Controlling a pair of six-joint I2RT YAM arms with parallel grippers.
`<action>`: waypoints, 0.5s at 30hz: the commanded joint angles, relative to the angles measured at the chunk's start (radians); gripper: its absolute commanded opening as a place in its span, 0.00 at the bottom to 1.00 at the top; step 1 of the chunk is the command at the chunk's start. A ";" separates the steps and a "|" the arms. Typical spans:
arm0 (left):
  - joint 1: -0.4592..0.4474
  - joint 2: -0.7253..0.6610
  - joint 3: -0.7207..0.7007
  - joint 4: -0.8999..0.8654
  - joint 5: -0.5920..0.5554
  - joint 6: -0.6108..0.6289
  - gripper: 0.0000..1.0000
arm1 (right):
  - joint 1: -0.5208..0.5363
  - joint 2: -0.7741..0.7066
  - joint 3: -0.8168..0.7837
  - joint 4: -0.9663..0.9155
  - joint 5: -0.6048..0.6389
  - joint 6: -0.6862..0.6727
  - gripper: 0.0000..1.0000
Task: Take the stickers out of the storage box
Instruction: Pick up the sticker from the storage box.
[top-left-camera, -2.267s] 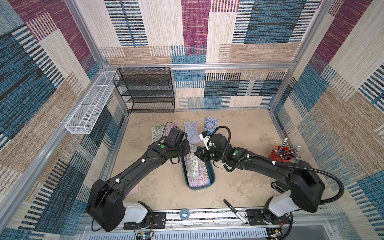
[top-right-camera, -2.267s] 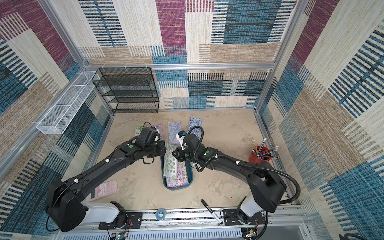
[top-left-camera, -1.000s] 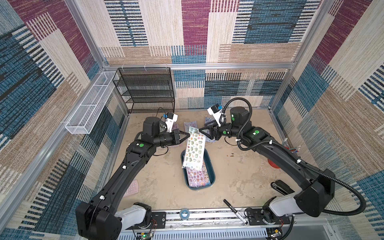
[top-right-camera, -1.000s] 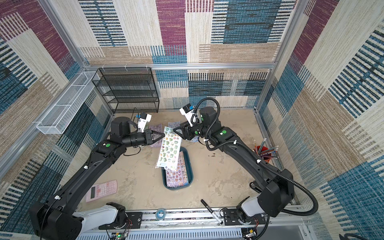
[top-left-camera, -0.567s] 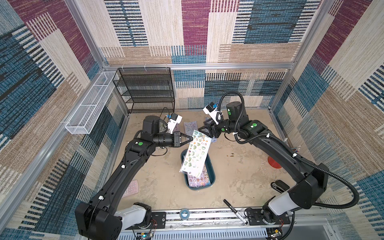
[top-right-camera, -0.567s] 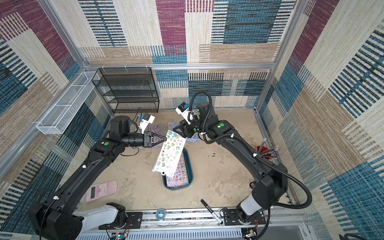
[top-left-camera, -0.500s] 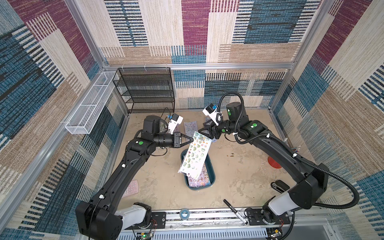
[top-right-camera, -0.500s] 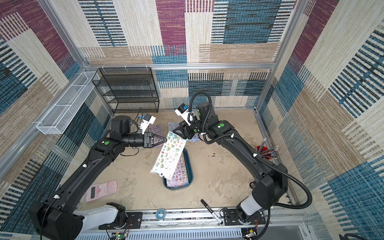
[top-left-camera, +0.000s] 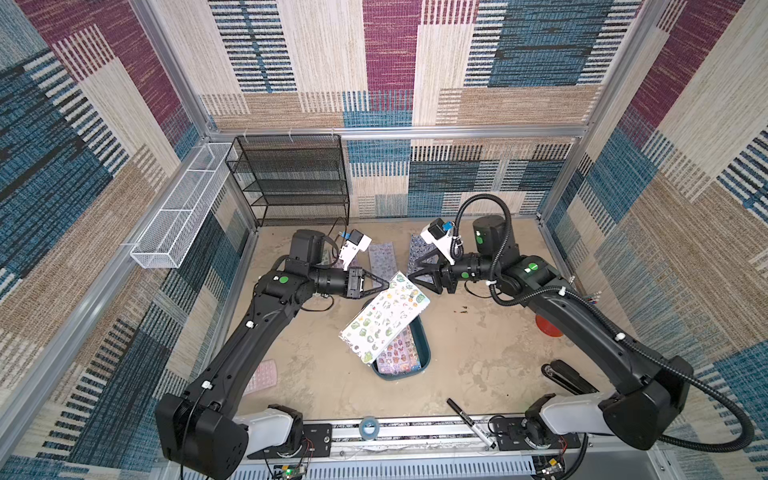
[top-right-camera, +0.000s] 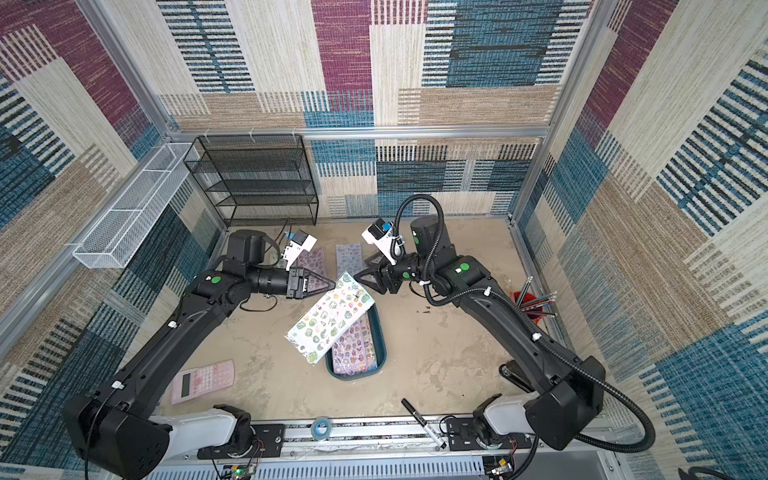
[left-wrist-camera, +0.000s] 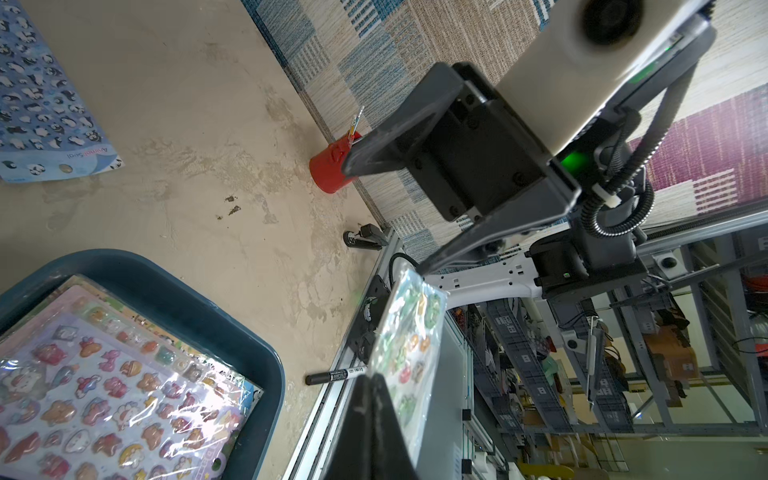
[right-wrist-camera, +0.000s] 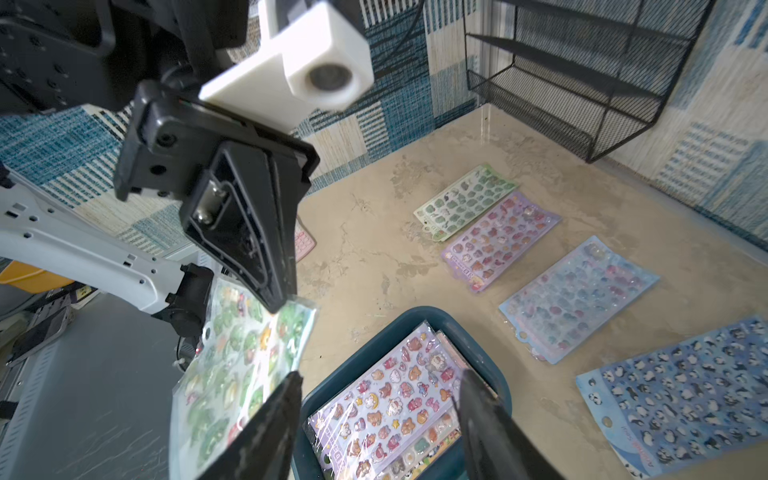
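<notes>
Patchwork woven wall panels (top-left-camera: 386, 62) enclose the beige worktop (top-left-camera: 478, 357) on three sides.

Left hand (top-left-camera: 387, 286): fully closed, pinching the far end of a green-and-white sticker sheet (top-left-camera: 384, 318). The sheet hangs tilted above the worktop. In both top views it hides the far left part of the storage box (top-left-camera: 424, 347).

Right hand (top-left-camera: 411, 275): jaws spread apart with nothing between them. Its tips are just beside the same far end of the sheet; contact cannot be told.

The storage box lies mid-worktop between the two arms and holds a stack of stickers (top-left-camera: 397, 358). Four more lie flat in a row on the far worktop, apart from the box: a pale green sheet (right-wrist-camera: 465, 199), a lilac sheet (right-wrist-camera: 498, 237), a pale blue sheet (right-wrist-camera: 577, 295) and a panda sheet (right-wrist-camera: 681, 386).

Surroundings:
- black mesh rack (top-left-camera: 291, 178), far left, against the back wall
- white wire basket (top-left-camera: 183, 203), on the left wall
- pink calculator (top-right-camera: 203, 380), near left, beside the left arm
- red cup (top-right-camera: 528, 303) of pencils, at the right wall
- black stapler (top-left-camera: 569, 376), near right
- marker (top-left-camera: 469, 419) and tape roll (top-left-camera: 368, 426), at the near edge
</notes>
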 joint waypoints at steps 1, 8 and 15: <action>0.001 -0.003 0.008 -0.017 0.029 0.044 0.00 | -0.008 -0.024 0.025 0.053 0.064 0.042 0.63; 0.001 -0.016 0.019 -0.047 0.062 0.069 0.00 | -0.011 0.033 0.057 0.012 -0.048 0.049 0.69; 0.001 -0.011 0.044 -0.110 0.060 0.112 0.00 | -0.012 0.085 0.003 -0.030 -0.257 0.029 0.63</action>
